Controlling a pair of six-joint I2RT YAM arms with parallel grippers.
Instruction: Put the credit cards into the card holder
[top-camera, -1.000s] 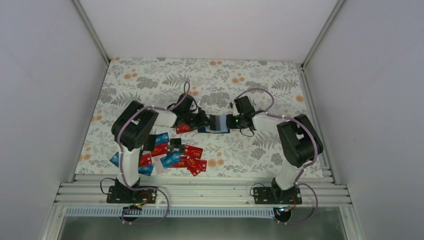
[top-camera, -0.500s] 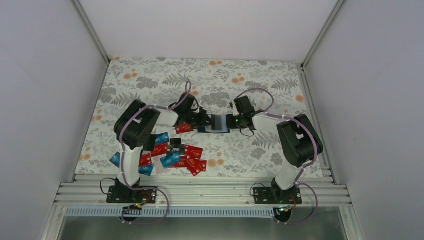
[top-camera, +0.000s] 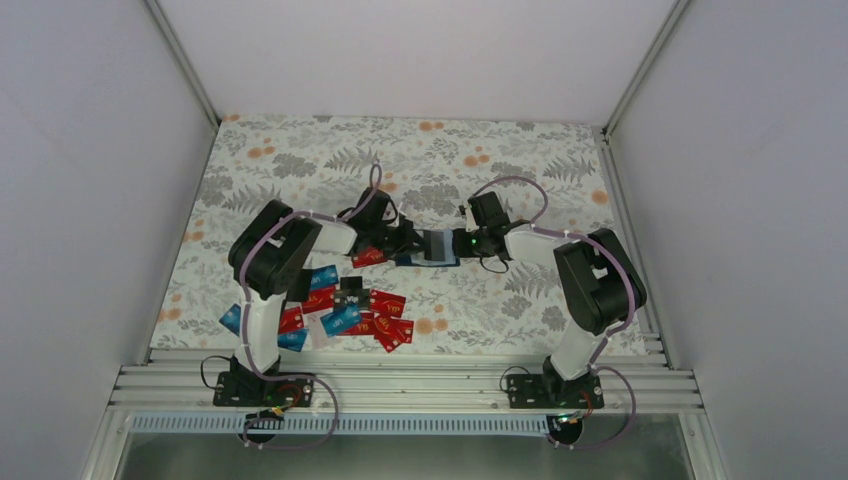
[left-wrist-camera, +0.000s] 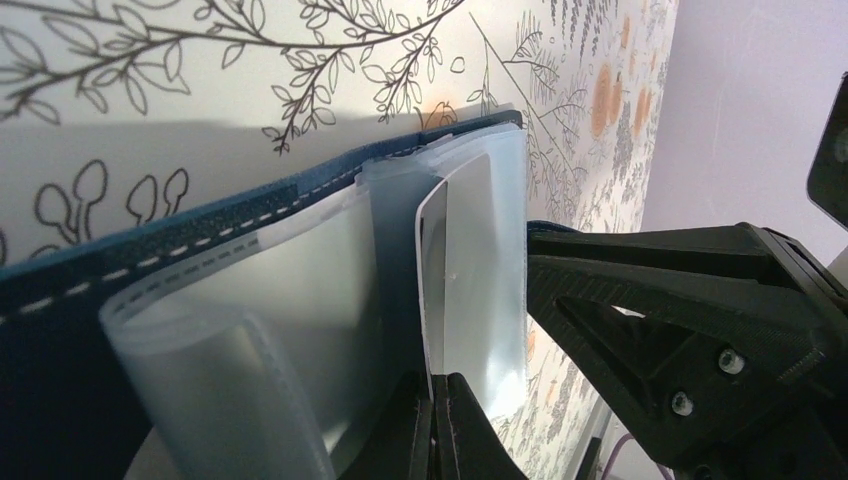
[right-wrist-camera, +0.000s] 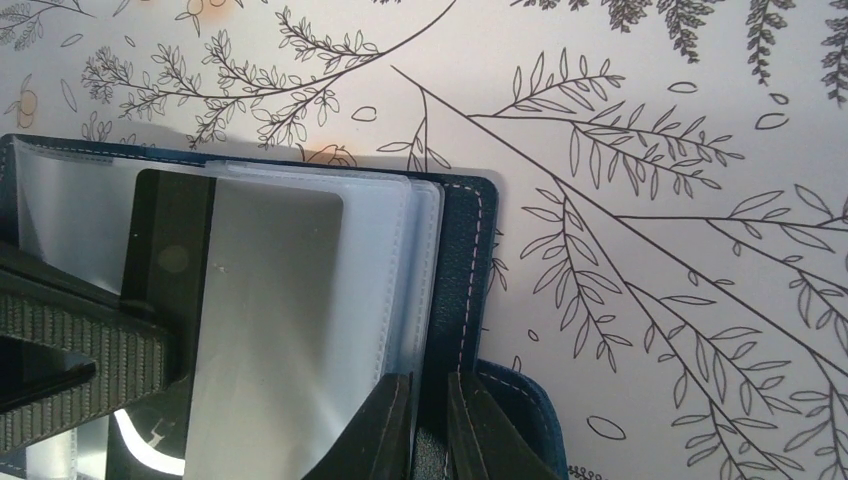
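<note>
Just above the middle of the top view, the card holder (top-camera: 437, 247) lies open on the floral cloth (top-camera: 300, 170) between the two arms. The left gripper (left-wrist-camera: 438, 408), fingers pressed together, pinches a black card (right-wrist-camera: 270, 300) that is partly inside a clear sleeve. The right gripper (right-wrist-camera: 430, 425), fingers nearly together, nips the holder's sleeve edge. The other credit cards (top-camera: 345, 312) lie scattered at the lower left.
</note>
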